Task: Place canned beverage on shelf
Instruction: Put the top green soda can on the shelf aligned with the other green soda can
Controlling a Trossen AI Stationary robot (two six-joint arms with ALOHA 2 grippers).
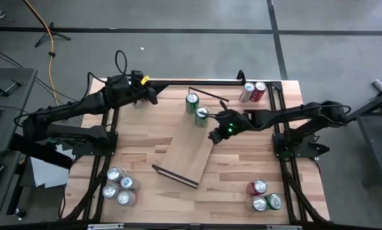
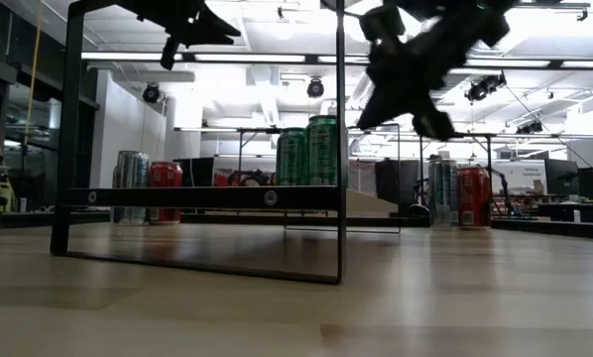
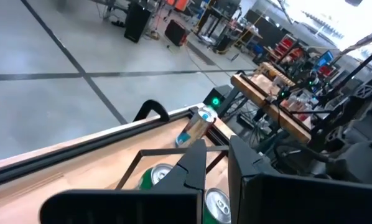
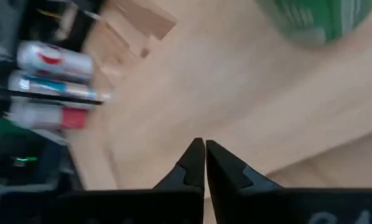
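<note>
Right now, near to far:
Near cans, left: four silver-topped cans (image 1: 119, 186) clustered at the table's near-left corner, well clear of both arms.
Near cans, right: one red and two green cans (image 1: 264, 197) grouped at the near-right corner.
Near shelf end: dark rail (image 1: 174, 177) closing the shelf's near short edge, bare tabletop (image 1: 229, 191) open all around it.
Shelf: light-wood board (image 1: 190, 156) lying slantwise mid-table, near end toward the left, far end toward the right arm.
Right gripper: (image 1: 214, 135) hovering above the shelf's far right edge; fingers (image 4: 192, 165) pressed together tip to tip, holding nothing, bare wood beneath them.
Placed cans: two green cans (image 1: 197, 108) upright at the shelf's far end, touching or nearly so; the nearer one (image 1: 202, 116) just beside the right gripper, apart from it.
Far shelf end: thin dark rail (image 1: 208, 94) beyond the green cans.
Far cans: a silver and a red can (image 1: 252, 92) at the far-right corner of the table, near its edge.
Left gripper: (image 1: 154, 96) raised over the far-left part of the table, fingers (image 3: 192, 168) closed and empty, well apart from the shelf.
Open room: clear wood between the left gripper and the shelf's left long edge.
</note>
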